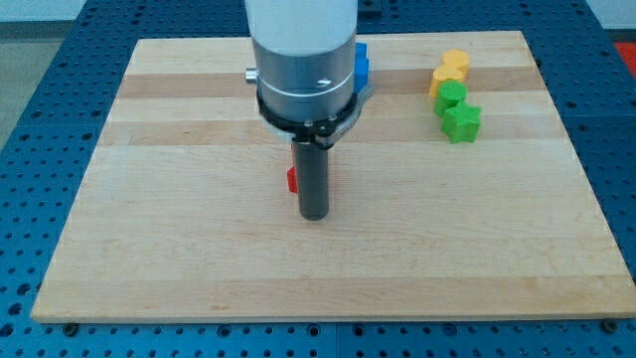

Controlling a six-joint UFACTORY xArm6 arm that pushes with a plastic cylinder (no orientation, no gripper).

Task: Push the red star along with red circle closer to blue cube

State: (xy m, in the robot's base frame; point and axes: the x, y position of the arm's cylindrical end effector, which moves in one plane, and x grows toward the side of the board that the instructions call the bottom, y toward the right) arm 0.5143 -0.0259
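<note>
A: Where was my tip (314, 215)?

B: Down on the wooden board (179, 249), bare rod holding nothing, just right of a red block (292, 180) peeking past it, probably set to shove it up the view.

A: Star or circle?

B: Couldn't tell; the rod hid most of it, and the second red piece wasn't visible. The blue block (363, 66) showed only an edge behind the arm, so its shape was unclear
</note>
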